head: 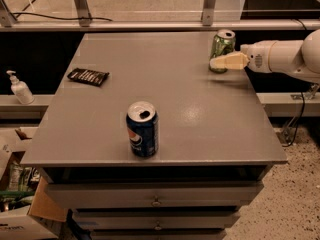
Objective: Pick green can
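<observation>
Dim warm light, glare on the table near the far-right gripper

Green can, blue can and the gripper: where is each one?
green can (221, 45): camera view, upper body.
blue can (142, 135): camera view, front label.
gripper (216, 63): camera view, its tip, in front of the green can's lower part.
</observation>
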You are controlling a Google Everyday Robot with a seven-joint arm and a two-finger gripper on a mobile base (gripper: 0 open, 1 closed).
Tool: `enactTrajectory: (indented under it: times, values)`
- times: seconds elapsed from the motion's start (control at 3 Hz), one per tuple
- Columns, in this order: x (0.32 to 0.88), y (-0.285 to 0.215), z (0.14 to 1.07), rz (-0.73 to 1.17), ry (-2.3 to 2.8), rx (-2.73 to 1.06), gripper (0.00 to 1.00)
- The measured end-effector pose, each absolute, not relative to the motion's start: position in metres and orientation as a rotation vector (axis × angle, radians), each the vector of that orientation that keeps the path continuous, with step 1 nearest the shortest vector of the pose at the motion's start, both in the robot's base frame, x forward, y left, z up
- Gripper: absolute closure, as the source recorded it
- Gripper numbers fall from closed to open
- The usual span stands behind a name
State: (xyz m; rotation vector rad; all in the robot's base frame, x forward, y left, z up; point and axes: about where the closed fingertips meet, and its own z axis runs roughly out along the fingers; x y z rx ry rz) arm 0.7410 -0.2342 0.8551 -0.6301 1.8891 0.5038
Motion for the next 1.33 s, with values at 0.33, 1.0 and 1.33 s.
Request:
enactTrajectory:
  times: [0.33,1.0,1.33]
  values:
    - [0.751,-0.229,0.858,0.543,1.846,-0.624,0.39]
    - [0.756,-0.221,0.875,0.596,1.776,-0.621,0.85]
    - [0.746,-0.200,0.891,0.667,1.725,-0.648,1.00]
